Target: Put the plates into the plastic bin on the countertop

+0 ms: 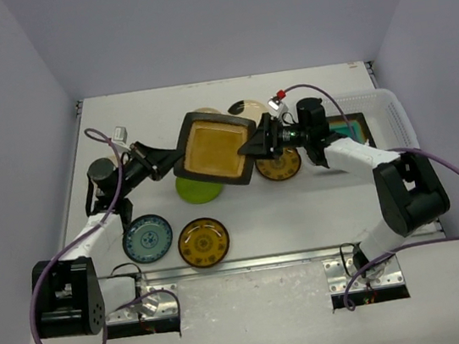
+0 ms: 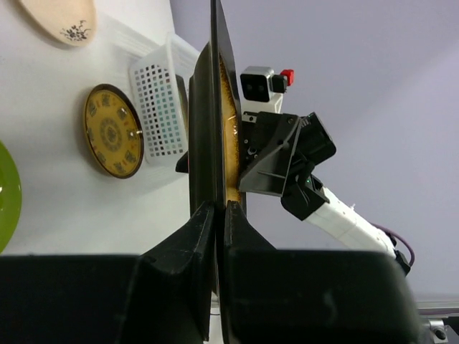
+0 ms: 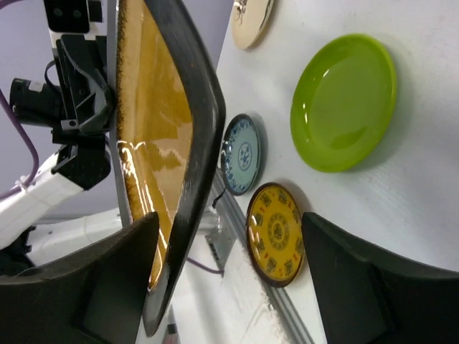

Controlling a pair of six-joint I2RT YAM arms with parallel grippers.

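Note:
The amber-centred dark-rimmed square plate is held up off the countertop, tilted. My left gripper is shut on its left rim; the left wrist view shows the plate edge-on, pinched between the fingers. My right gripper is open, with the plate's right rim between its spread jaws, close to the left finger. The plastic bin stands at the right with the teal square plate inside.
On the countertop lie a lime plate, a patterned blue plate, a patterned amber plate, another amber plate under the right wrist, and cream plates at the back. Lavender walls enclose the sides.

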